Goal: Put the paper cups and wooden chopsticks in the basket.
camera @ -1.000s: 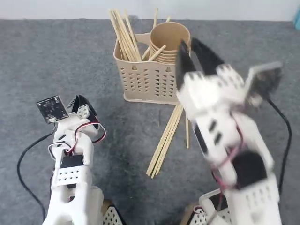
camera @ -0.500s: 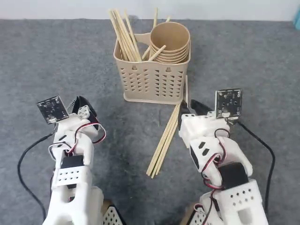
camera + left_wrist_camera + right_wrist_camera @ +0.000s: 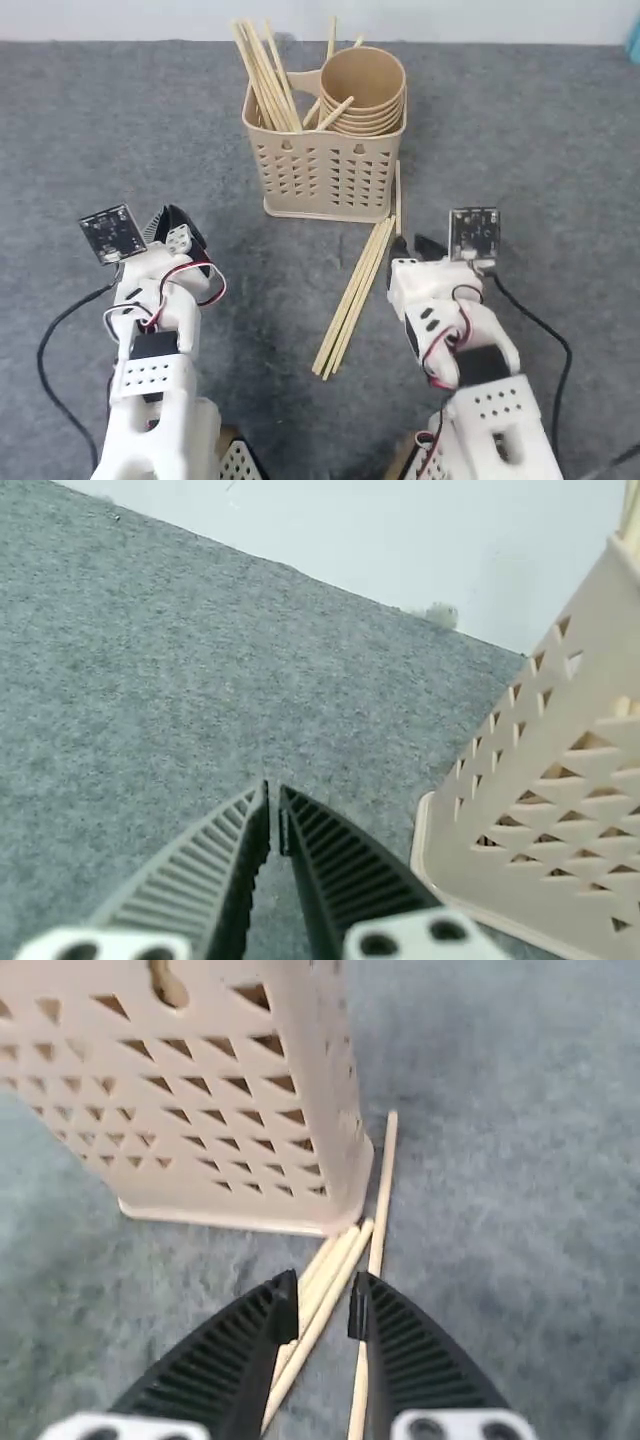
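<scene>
**Loose chopsticks on the felt by the basket**

The basket [image 3: 320,175] stands upright near the middle of the desk's far edge, its open top up. In its right half sits a nested stack of cups [image 3: 365,85], mouths up. A sheaf of chopsticks [image 3: 265,75] stands in the left half, its long axis leaning up and away toward the far left corner. A few more lean beside the cups.

The loose chopsticks [image 3: 350,300] lie flat in a tight bundle. Their long axis runs from the basket's near right corner slantwise toward the near edge and leftward. A single chopstick [image 3: 398,195] lies along the basket's right wall, pointing almost straight from far to near.

Grey felt [image 3: 120,120] covers the desk, and a pale wall [image 3: 450,20] runs behind the far edge.

The right gripper [image 3: 322,1290] hangs over the bundle's far end, close to the basket's corner. Its jaws stand a small gap apart and hold nothing. The single chopstick passes under one finger, though I cannot tell whether they touch. The left gripper [image 3: 273,795] rests near the left edge, well apart from the bundle. It points at the felt left of the basket, jaws closed to a sliver and empty.
</scene>
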Motion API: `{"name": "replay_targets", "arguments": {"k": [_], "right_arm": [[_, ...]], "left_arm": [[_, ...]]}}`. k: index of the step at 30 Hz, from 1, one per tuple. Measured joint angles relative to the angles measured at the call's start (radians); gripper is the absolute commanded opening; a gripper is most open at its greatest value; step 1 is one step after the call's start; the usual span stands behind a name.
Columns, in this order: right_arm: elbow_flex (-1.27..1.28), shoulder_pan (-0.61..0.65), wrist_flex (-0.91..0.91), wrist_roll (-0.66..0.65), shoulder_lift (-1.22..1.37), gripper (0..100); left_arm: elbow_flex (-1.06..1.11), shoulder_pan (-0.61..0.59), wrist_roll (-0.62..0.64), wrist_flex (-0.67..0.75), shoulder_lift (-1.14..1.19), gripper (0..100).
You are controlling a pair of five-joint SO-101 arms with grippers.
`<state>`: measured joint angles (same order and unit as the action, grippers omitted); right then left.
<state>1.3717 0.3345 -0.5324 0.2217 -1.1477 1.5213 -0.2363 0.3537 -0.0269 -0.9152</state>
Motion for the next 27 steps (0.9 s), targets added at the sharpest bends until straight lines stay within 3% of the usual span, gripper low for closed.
{"name": "replay_targets", "arguments": {"k": [11,20,27], "right_arm": [[-0.334,0.003,-0.069,0.000,0.563,9.5],[-0.503,-0.112,0.178,0.000,1.040,9.3],[-0.635,-0.112,0.218,-0.003,1.247,9.1]], "left_arm": [[0.000,0.000,0.000,0.000,0.000,1],[0.000,0.000,0.000,0.000,0.000,1],[0.000,0.000,0.002,0.000,0.000,1]]}}
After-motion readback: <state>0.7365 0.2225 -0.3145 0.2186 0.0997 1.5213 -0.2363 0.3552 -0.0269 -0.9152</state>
